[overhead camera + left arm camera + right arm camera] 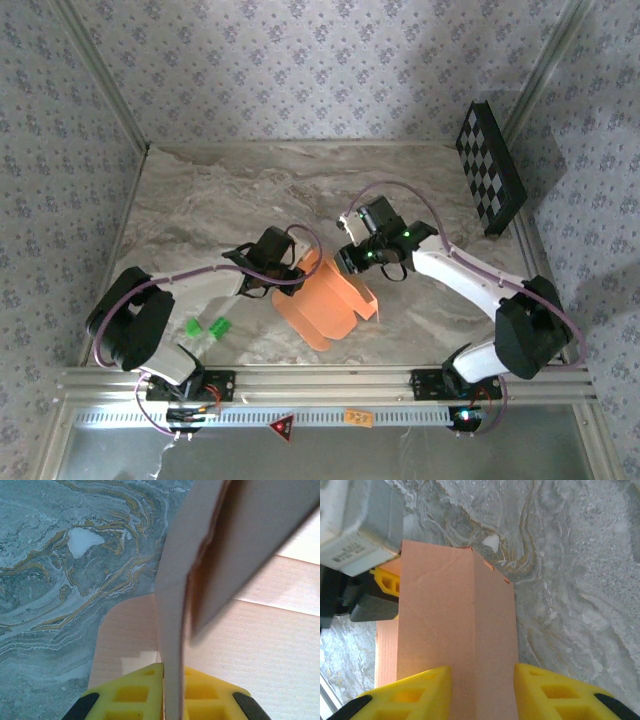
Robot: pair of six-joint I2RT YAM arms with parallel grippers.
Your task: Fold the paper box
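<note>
Forming the side walls seems the step in hand: the left gripper (172, 682) is clamped on 1 upright panel of the paper box (325, 300), which sits on the table (200, 200) between both arms. The right gripper (482, 690) straddles a folded ridge; whether it squeezes, I cannot tell. Next, the crease needs pressing square. The box is plain, and the print on a grey label (352, 550) is too small to read.

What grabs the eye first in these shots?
The salmon paper box sits half-raised in the middle of the table. The left gripper pinches one upright panel of it, and the right gripper straddles a folded ridge from the other side. A checkerboard panel leans in the far right corner.
</note>
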